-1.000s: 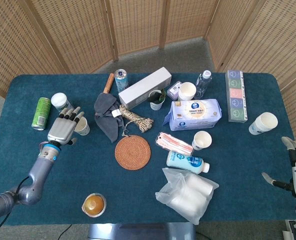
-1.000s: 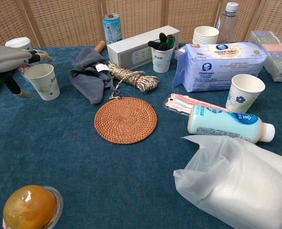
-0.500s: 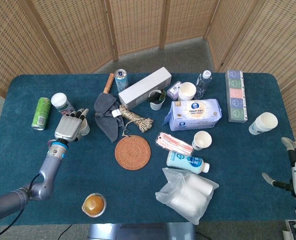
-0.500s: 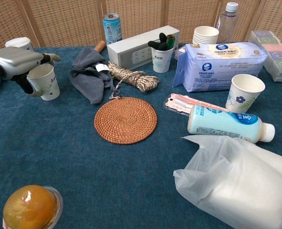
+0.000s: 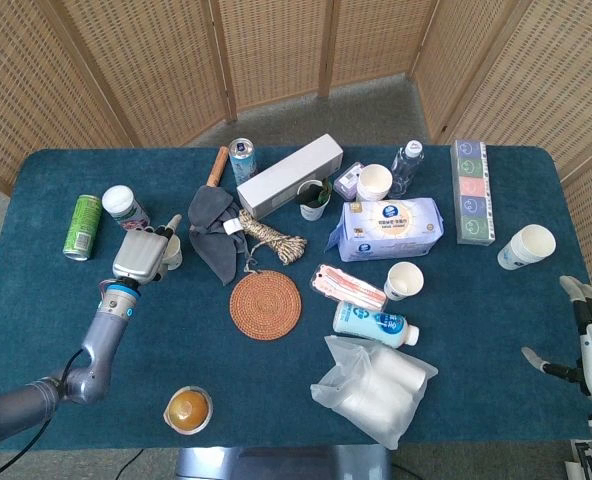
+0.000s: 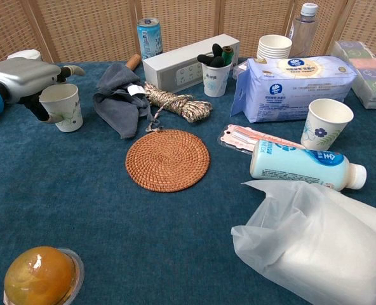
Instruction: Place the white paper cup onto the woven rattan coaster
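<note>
One white paper cup (image 6: 65,106) (floral print), left hand (image 6: 24,75) seemingly gripping it

table (image 5: 36,320) under dark blue cloth. on it: woven rattan coaster (image 6: 167,159) near centre, grey rag (image 6: 116,96) and rope coil (image 6: 178,103) behind it, milk bottle (image 6: 305,164) on its side, plastic bag (image 6: 321,241), tissue pack (image 6: 299,77), green can (image 5: 81,226), white paper cup (image 6: 63,107).

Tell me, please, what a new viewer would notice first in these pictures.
Probably the round woven rattan coaster, lying bare near the middle of the blue table. Next, the left hand closing around a white paper cup at the table's left side, and the crumpled plastic bag at the front right.
</note>
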Robot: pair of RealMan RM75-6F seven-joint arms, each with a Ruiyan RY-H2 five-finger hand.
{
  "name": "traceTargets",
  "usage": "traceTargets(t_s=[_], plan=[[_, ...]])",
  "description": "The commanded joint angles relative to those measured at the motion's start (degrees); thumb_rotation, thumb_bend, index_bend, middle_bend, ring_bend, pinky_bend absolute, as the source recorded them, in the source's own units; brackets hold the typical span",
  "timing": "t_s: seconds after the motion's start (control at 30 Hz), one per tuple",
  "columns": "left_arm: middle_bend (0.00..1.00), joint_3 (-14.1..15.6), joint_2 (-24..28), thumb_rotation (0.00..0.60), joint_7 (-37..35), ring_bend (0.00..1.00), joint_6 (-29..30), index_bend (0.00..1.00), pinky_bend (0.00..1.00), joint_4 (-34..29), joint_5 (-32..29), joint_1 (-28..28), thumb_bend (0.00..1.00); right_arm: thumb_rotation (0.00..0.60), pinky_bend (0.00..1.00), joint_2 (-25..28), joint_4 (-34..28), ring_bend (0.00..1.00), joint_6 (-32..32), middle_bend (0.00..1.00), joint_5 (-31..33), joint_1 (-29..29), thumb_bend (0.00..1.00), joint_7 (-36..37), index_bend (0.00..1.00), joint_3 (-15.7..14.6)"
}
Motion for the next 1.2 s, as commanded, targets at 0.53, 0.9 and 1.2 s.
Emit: traceTargets(t_s=[0.53, 0.9, 1.2], plan=[[0.37, -2.5, 8.7, 0.6, 0.6, 0.41, 1.9, 0.06, 0.49, -25.5, 1.5, -1.9, 0.39, 0.6, 0.0, -0.5, 0.1, 0.0, -0.1, 0.0, -0.9, 0.3, 0.1, -0.8, 0.0, -0.4], [0.37, -2.9, 1.3, 0.6, 5.6, 0.41, -0.5, 0.06, 0.48, -23.2, -6.1, -7.8, 0.39, 0.6, 0.0, -0.1, 0.6, 0.0, -0.6, 0.0, -0.6, 0.4, 0.1, 1.0, 0.0, -0.2], [0.37, -2.0, -3.4, 0.6, 6.9, 0.41, 0.1, 0.05, 0.48, -21.2, -8.2, -9.9, 0.39, 0.6, 0.0, 0.3, 0.6, 0.0, -0.5, 0.0, -0.8, 0.4, 0.1, 2.0, 0.0, -0.2]])
